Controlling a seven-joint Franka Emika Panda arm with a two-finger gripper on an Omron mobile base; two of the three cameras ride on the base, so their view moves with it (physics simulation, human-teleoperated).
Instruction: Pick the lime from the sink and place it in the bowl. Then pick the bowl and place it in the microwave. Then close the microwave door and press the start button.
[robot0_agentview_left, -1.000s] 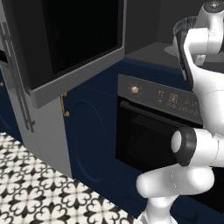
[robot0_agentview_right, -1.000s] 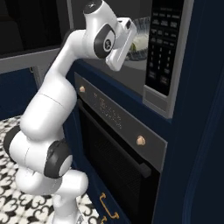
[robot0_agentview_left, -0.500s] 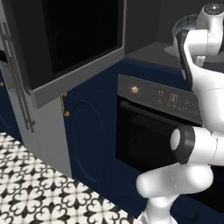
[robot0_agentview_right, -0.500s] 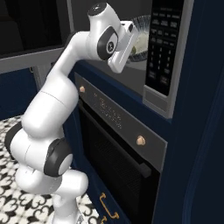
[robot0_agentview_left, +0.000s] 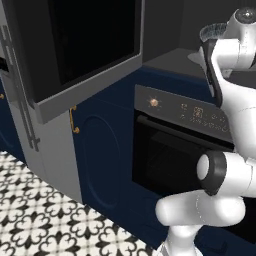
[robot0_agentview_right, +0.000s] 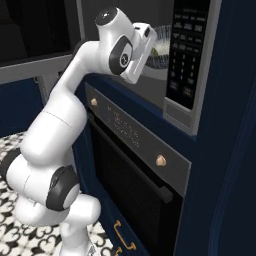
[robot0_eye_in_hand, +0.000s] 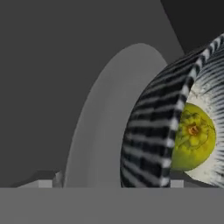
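Placing step: the bowl (robot0_eye_in_hand: 153, 140) is being seen inside the microwave (robot0_agentview_right: 192, 60) cavity, on or just over the round turntable plate (robot0_eye_in_hand: 105, 127); whether it is being fully borne by the plate cannot be told.
Lime: the lime (robot0_eye_in_hand: 192, 136) is being carried inside the bowl, against its pale inner wall, so both go into the cavity together.
Jaws: whether the bowl's rim is being pinched or let go cannot be told; the fingertips are not being shown clearly.
Arm: the hand is being held at the cavity mouth, just above the black oven (robot0_agentview_left: 175, 155), because the bowl is being set deep enough for the door to pass.
Microwave door: the microwave door (robot0_agentview_left: 85, 55) is being left swung wide to the left, giving the arm room.
Judgement: closing the door and pressing start are not yet being done.
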